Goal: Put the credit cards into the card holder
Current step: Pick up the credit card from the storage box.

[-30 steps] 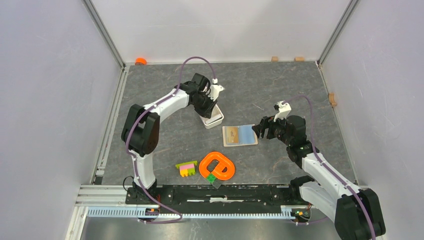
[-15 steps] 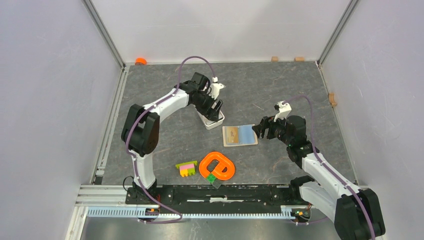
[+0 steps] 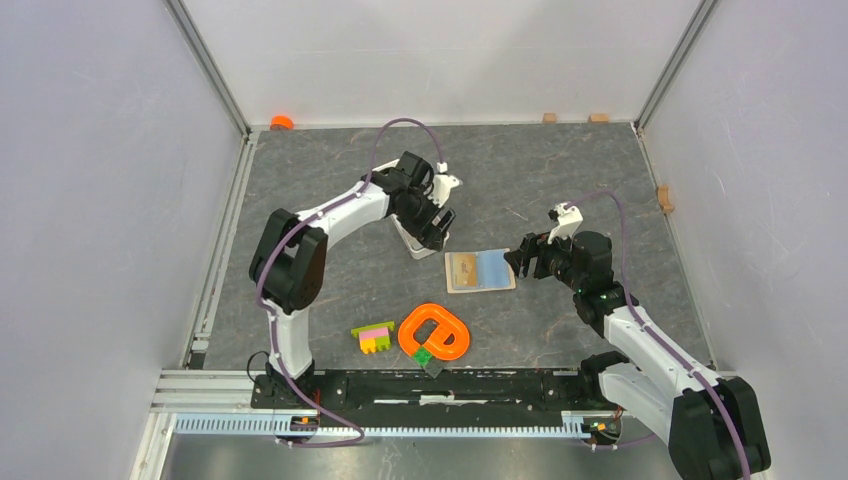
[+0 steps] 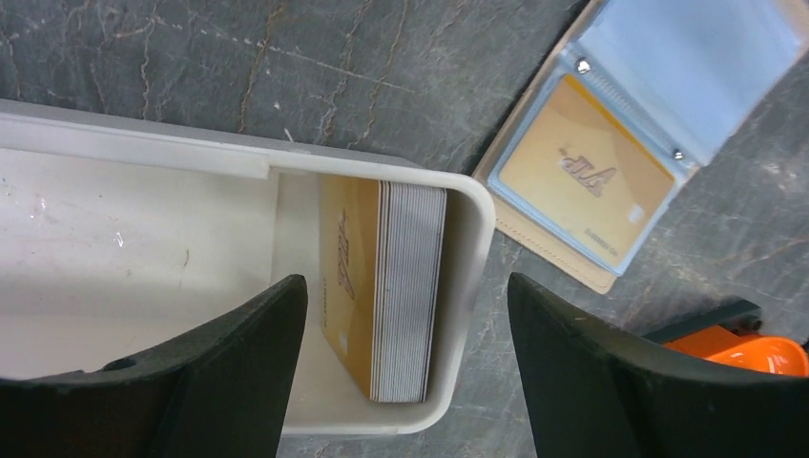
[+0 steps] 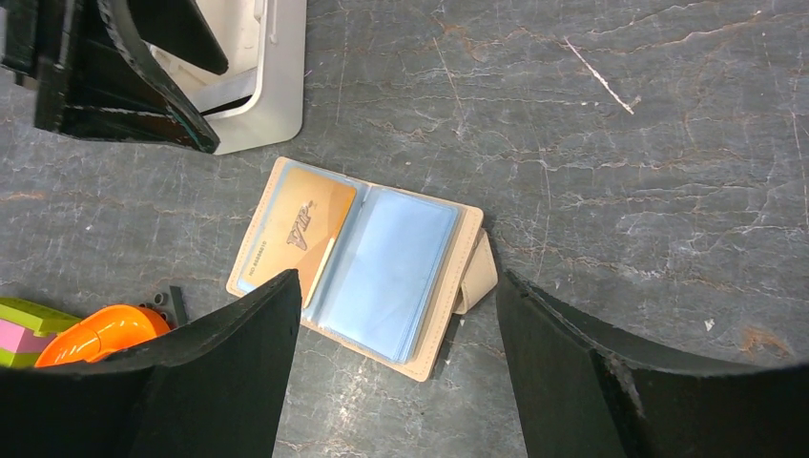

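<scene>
The beige card holder point(image 3: 480, 270) lies open on the table, its light blue sleeves point(image 5: 382, 267) facing up. One orange-gold credit card point(image 5: 300, 224) sits in its left pocket point(image 4: 582, 181). A stack of credit cards point(image 4: 410, 248), gold face outward, stands on edge at the near end of the white tray point(image 4: 467, 248). My left gripper point(image 4: 403, 296) hangs open over that end, its fingers astride the stack and tray wall, holding nothing. Over the holder's right edge my right gripper point(image 5: 396, 286) is open and empty.
An orange loop toy point(image 3: 435, 332) and pink-yellow-green bricks point(image 3: 373, 337) lie near the front, just below the holder. An orange item point(image 3: 282, 122) sits in the back left corner. Small wooden blocks point(image 3: 549, 117) line the back wall, and another point(image 3: 664, 198) sits by the right wall.
My left gripper has gone from nearly shut to open and shifted a little right toward the tray's near end. The right arm and the card holder have not moved.
</scene>
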`<state>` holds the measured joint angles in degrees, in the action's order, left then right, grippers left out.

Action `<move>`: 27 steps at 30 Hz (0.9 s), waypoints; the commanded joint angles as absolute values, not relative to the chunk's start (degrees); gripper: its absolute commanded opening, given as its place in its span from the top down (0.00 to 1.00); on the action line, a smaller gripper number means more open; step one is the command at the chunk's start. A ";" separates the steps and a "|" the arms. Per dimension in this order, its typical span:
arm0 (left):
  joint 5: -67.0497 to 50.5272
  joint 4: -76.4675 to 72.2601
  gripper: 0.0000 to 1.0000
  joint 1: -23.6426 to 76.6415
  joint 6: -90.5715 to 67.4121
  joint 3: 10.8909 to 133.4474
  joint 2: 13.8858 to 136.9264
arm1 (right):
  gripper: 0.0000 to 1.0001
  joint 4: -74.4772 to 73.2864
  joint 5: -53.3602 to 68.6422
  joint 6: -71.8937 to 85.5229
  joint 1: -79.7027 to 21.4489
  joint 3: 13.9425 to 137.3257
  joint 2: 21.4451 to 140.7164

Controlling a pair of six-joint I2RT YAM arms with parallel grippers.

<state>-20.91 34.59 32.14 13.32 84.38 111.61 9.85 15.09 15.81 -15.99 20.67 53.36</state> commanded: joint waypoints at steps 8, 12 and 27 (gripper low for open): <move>-14.93 36.58 0.16 34.89 13.96 86.14 114.95 | 0.20 12.42 16.00 16.19 -15.58 20.37 53.55; -18.68 37.64 0.19 35.07 14.44 86.62 113.98 | 0.21 12.46 16.07 16.22 -15.51 20.32 53.59; -21.83 40.93 0.21 35.16 15.87 87.61 111.44 | 0.20 12.48 16.02 16.12 -15.29 20.30 53.73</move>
<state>-18.59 38.39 34.85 13.58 84.90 114.59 9.87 15.51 15.86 -15.62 20.64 53.58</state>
